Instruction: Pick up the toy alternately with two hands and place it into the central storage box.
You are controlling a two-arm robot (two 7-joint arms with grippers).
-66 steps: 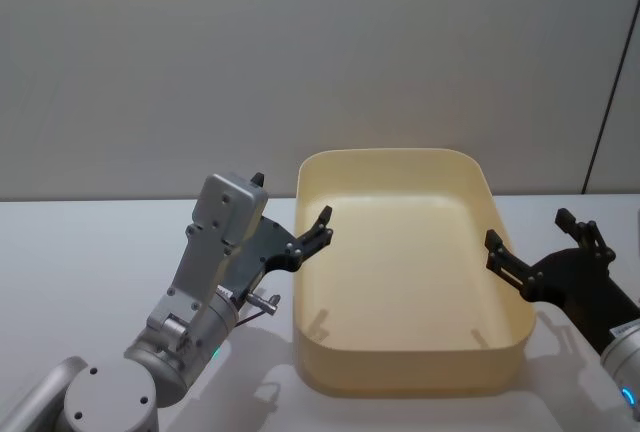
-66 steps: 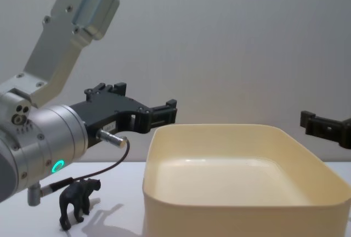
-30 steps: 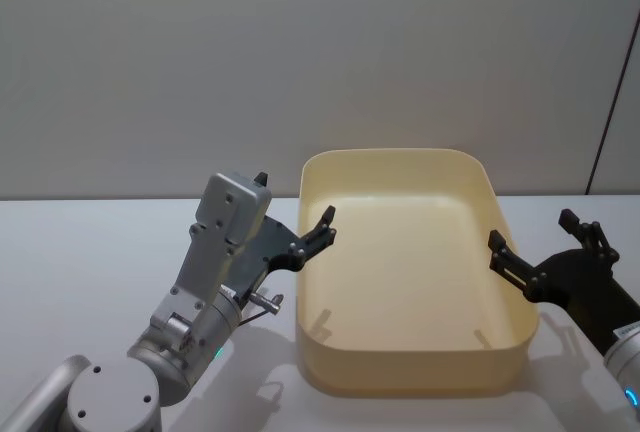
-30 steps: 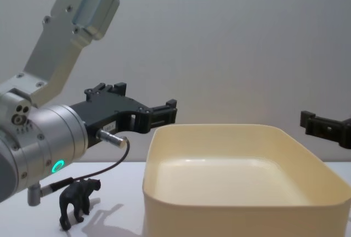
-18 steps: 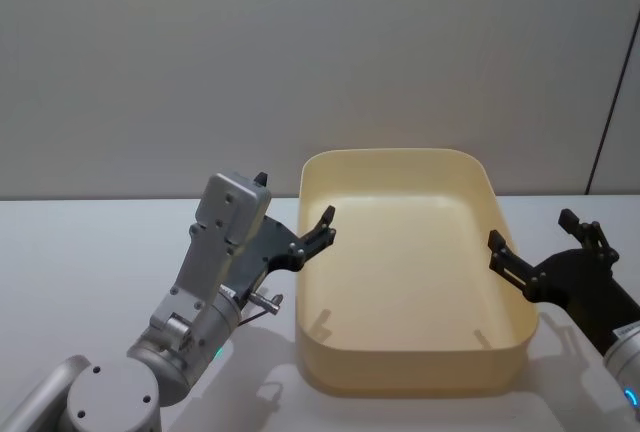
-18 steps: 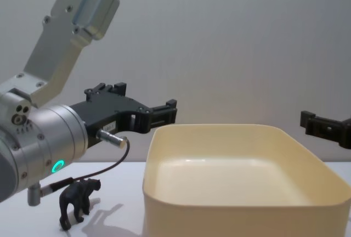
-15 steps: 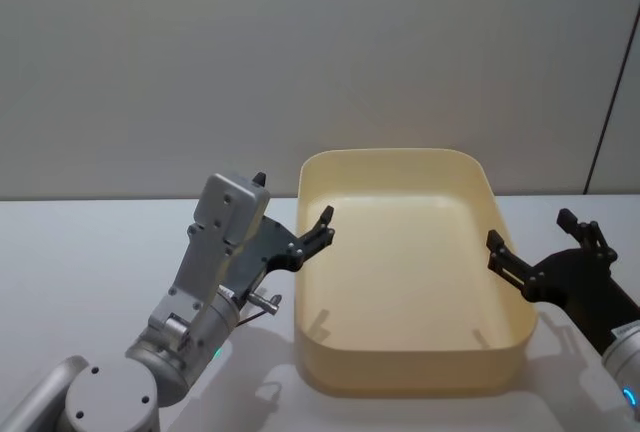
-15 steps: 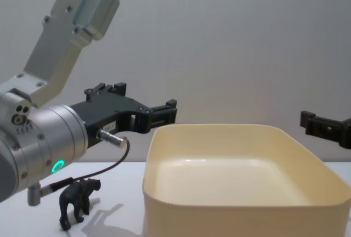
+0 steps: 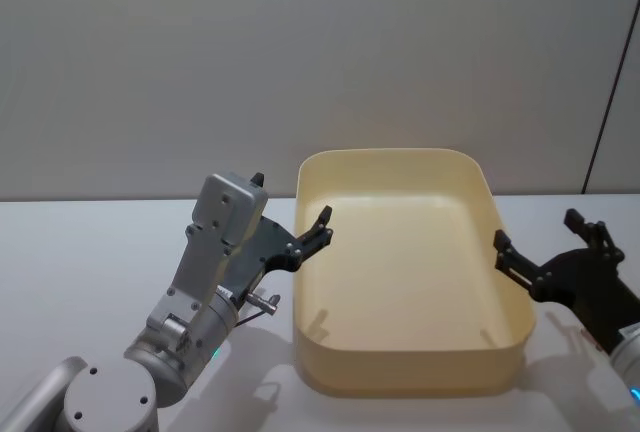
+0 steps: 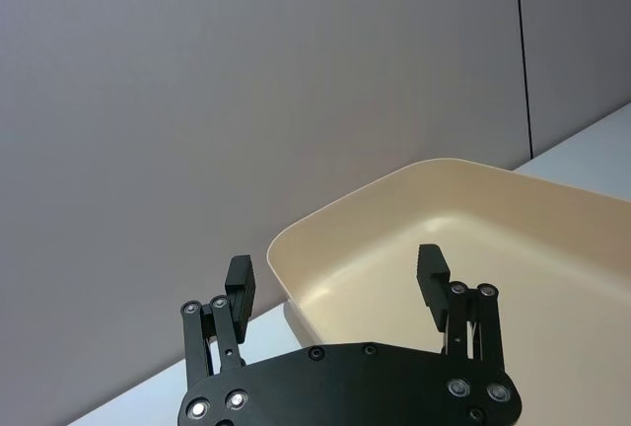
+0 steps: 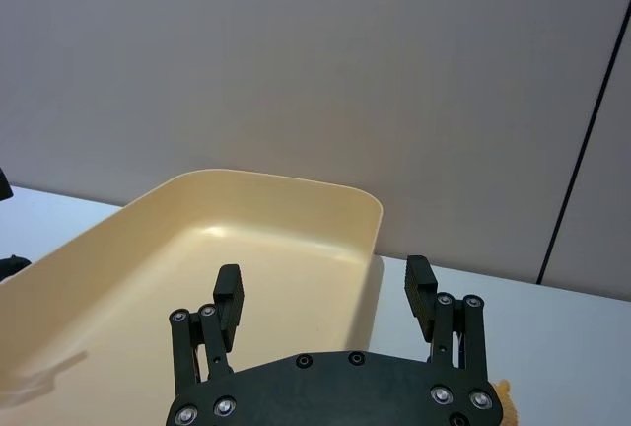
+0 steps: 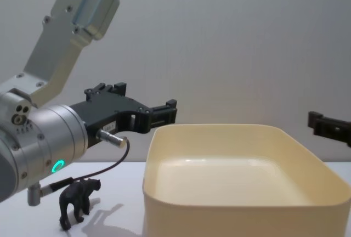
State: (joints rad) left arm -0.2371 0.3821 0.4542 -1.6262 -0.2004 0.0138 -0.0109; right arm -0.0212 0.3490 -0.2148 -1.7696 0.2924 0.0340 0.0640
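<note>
Black right tool (image 12: 327, 127) is cut off by the chest view's edge.

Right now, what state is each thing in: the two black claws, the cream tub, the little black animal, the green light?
Pale cream-yellow rectangular plastic tub: upright, empty.
Left black pronged gripper: open, empty, at the tub's left rim.
Right black pronged gripper: open, empty, at its right rim.
Small black toy animal: standing on the table, ungrasped.
Green ring light: lit.
</note>
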